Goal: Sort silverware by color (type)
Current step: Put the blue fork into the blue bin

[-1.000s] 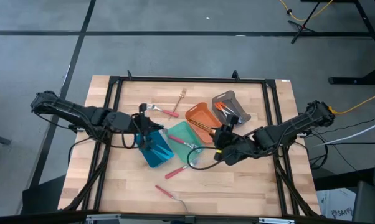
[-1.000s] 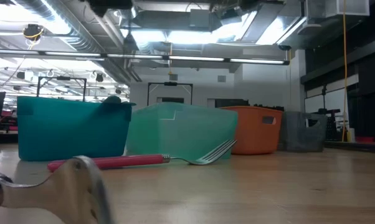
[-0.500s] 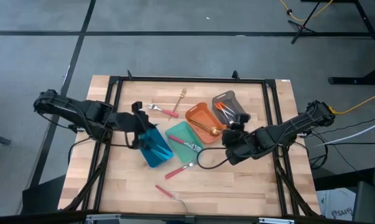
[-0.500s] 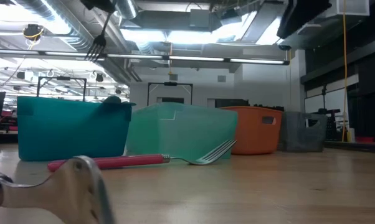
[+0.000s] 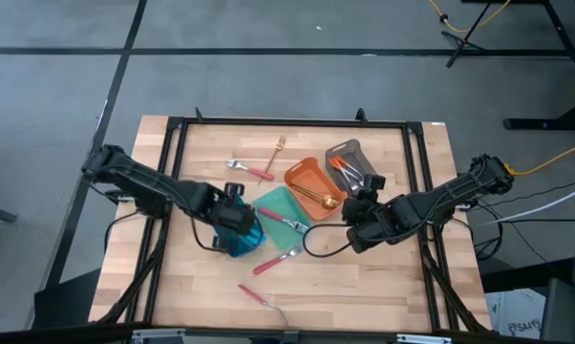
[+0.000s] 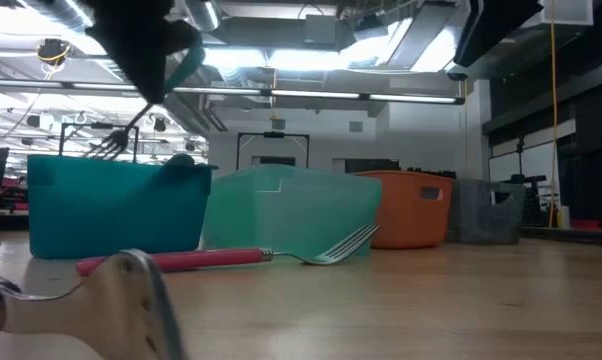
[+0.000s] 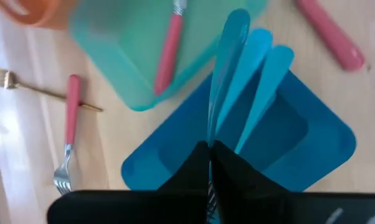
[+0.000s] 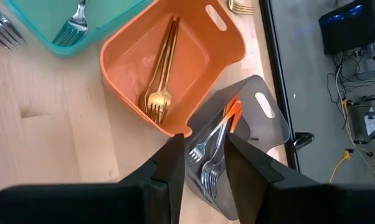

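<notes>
So the left gripper (image 5: 234, 212) is sitting right over the blue tray (image 5: 242, 236), jaws pinched shut on a blue-handled fork (image 7: 223, 74); from the low view that fork (image 6: 131, 125) hangs tilted with its tines just above the tray's rim. Two more blue handles (image 7: 262, 81) are already lying in that tray. Next to it the teal tray (image 5: 286, 212) has a pink-handled fork (image 7: 169, 46) inside, and the orange tray (image 8: 175, 59) holds two gold forks (image 8: 159, 74). The grey tray (image 8: 250, 134) has silver forks with an orange handle (image 8: 232, 115) showing among them. The right gripper (image 8: 203, 155) hovers by the near corner of the orange and grey trays, jaws a bit apart and holding nothing. Loose stuff on the wooden surface (image 5: 383, 287): a pink fork (image 5: 252, 170) and a gold fork (image 5: 277, 149) behind the trays, another pink fork (image 5: 275, 260) just in front of the teal tray, and one more pink-handled piece (image 5: 259, 296) near the front edge.
</notes>
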`<state>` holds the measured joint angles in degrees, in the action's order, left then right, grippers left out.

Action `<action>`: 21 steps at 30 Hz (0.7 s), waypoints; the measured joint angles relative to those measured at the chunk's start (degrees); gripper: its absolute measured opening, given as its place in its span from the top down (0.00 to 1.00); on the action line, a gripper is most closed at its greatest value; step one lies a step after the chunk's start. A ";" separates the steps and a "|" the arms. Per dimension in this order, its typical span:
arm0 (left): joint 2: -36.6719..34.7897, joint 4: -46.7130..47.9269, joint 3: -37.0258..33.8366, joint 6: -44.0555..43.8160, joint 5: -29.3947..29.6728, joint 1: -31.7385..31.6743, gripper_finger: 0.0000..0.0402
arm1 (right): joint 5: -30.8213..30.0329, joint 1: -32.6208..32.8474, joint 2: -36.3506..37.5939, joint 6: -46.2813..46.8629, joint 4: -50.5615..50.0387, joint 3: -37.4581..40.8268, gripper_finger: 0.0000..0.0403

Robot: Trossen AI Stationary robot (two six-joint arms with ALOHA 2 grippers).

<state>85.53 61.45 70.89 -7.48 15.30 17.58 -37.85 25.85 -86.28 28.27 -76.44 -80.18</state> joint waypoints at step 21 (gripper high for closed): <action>13.38 1.01 0.04 8.12 0.64 3.98 1.00 | 4.48 0.00 0.00 0.00 0.63 0.00 0.74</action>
<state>98.91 62.46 70.94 0.64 15.94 21.56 -33.36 25.85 -86.28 28.27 -75.81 -80.18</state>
